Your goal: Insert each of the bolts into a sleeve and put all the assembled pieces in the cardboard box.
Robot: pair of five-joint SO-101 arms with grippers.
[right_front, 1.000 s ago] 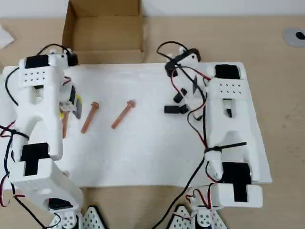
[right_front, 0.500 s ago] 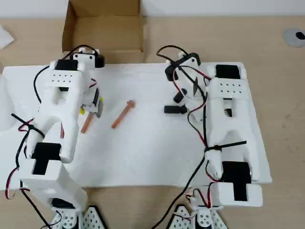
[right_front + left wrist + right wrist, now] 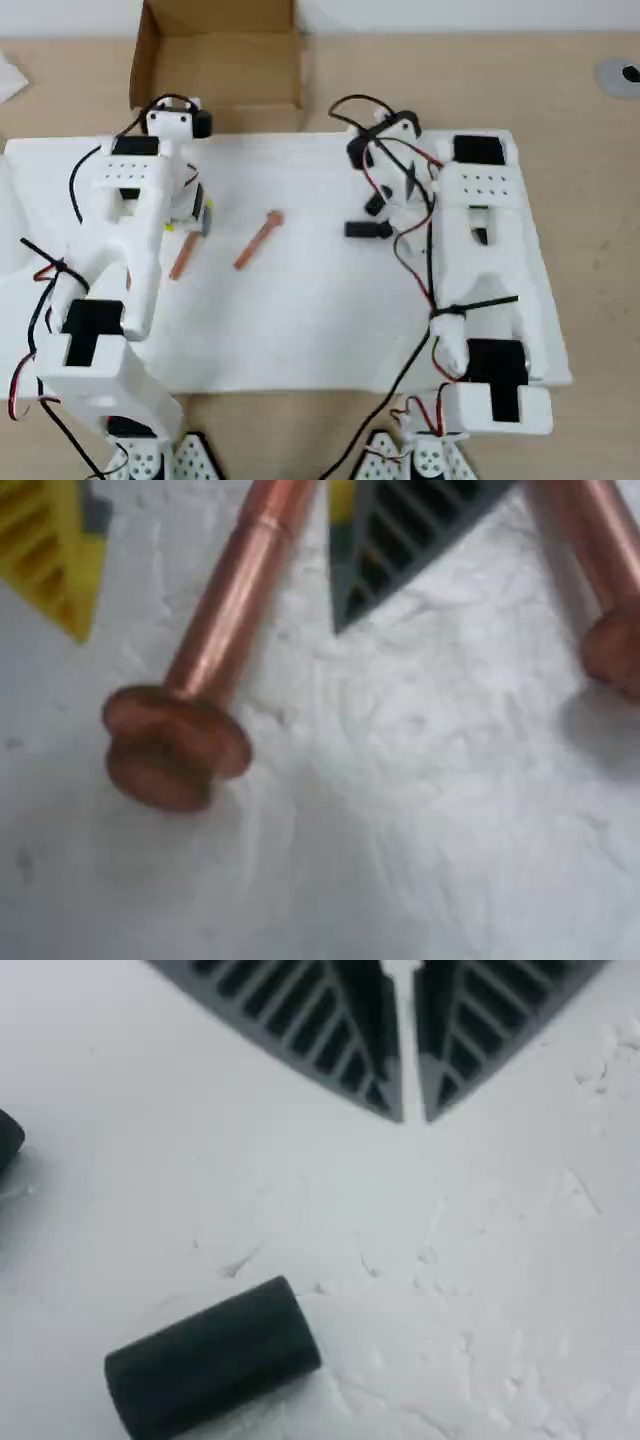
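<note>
The work surface is a white foam board [image 3: 330, 330] with a pitted, grainy face, laid on a tan wooden table [image 3: 580, 200]. The left gripper [image 3: 210, 630] stands spread, with one yellow and one dark grey finger, both ribbed wedges. They straddle the shaft of a bolt [image 3: 175, 745] without clamping it, and a gap shows on the yellow side. The bolt is smooth copper-coloured metal, a round shaft with a stepped collar and a wide, flat flanged head, and it lies flat on the foam. A second bolt [image 3: 258, 240] of the same make lies loose near it, clear of the fingers. The right gripper [image 3: 412, 1110] has its grey ribbed fingers drawn together to a narrow slit, gripping nothing, just above the foam. A sleeve [image 3: 210, 1355], a short matt black cylinder, lies on its side near that gripper, apart from it and from both bolts. The box [image 3: 220, 60], plain brown cardboard with an open top, sits beyond the board's far edge.
</note>
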